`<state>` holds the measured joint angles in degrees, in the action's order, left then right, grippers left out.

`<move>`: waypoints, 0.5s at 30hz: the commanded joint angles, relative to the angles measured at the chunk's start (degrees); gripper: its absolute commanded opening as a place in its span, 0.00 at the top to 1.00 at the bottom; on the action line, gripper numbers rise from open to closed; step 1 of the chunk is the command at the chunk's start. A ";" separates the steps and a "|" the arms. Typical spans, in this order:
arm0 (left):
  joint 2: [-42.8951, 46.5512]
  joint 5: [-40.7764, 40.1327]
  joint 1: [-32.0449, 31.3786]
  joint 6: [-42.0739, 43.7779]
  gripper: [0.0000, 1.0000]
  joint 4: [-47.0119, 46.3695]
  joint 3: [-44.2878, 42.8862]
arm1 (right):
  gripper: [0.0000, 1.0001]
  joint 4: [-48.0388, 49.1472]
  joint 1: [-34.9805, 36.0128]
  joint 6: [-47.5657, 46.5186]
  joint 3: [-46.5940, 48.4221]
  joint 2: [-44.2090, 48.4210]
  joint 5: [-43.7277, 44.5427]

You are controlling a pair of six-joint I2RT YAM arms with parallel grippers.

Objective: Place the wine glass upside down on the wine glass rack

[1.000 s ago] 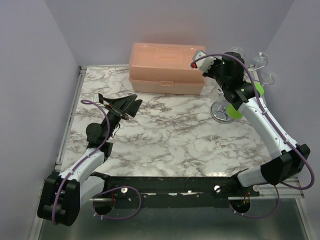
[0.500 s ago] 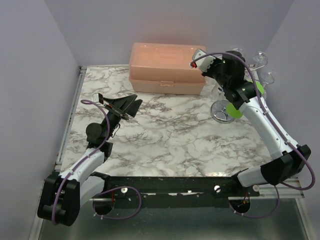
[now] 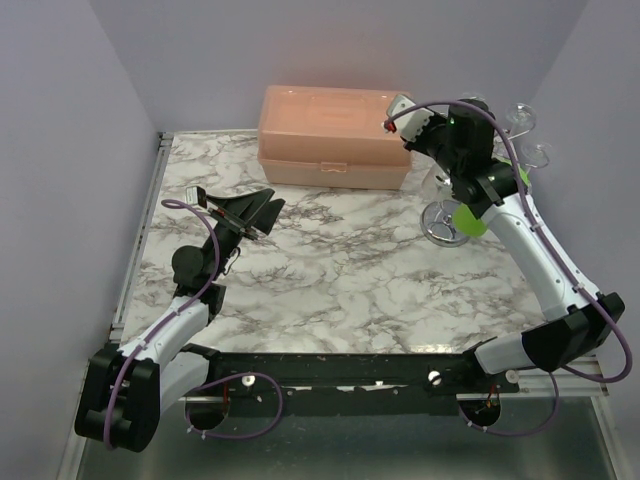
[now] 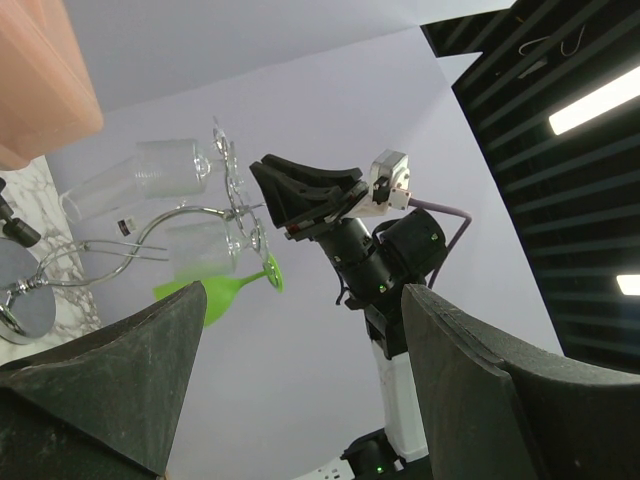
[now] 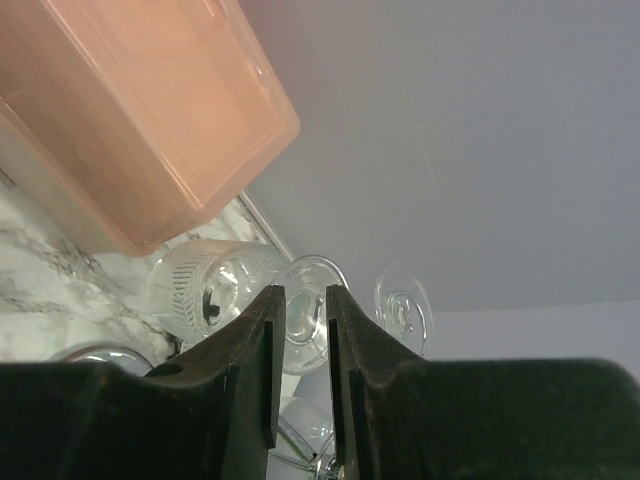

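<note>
Marble table (image 3: pixel 350 280) nearest, with the left gripper (image 3: pixel 265 215) hovering over its left side, jaws spread wide and nothing in them. Further back on the right, the right gripper (image 5: pixel 300 300) is raised at the top of the wine glass rack (image 3: pixel 440 222). Its fingers (image 5: pixel 245 370) are parted by a narrow slit with nothing pinched; a clear glass foot shows beyond the gap. The rack stands on its round shiny base near the far right corner. The green wine glass (image 4: pixel 215 300) hangs bowl-down from the looped arms, slightly tilted, beside the clear glasses (image 4: pixel 165 170), also upside down. In the left wrist view the right gripper is just off the rack, not touching the green glass. A peach plastic box (image 3: pixel 330 135) sits at the back wall, left of the rack.
</note>
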<state>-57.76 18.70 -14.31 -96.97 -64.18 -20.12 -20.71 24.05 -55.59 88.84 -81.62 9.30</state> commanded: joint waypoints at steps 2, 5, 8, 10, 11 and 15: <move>0.45 1.09 0.39 0.48 0.19 -1.04 -0.52 | 0.70 -4.28 0.36 5.54 5.20 2.08 -3.95; 1.18 3.16 0.74 2.32 0.19 2.28 -2.11 | 0.70 -8.43 0.38 11.07 9.19 2.06 -6.97; 3.39 6.65 2.13 7.50 0.19 10.63 -5.58 | 0.68 -12.14 0.38 18.03 13.20 2.56 -12.08; 6.17 9.28 3.60 14.28 0.18 21.38 -9.61 | 0.65 -13.41 0.35 23.60 14.97 3.39 -15.56; 7.85 10.43 4.25 19.69 0.16 29.76 -12.84 | 0.64 -13.52 0.31 26.61 15.28 3.99 -17.08; 11.71 8.90 5.74 42.79 0.15 61.22 -28.64 | 0.47 -11.42 0.29 36.98 14.24 7.06 -22.74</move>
<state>-50.72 25.45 -9.98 -79.96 -35.27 -34.81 -30.70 24.05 -32.82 102.30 -77.80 -4.80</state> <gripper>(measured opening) 0.845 0.458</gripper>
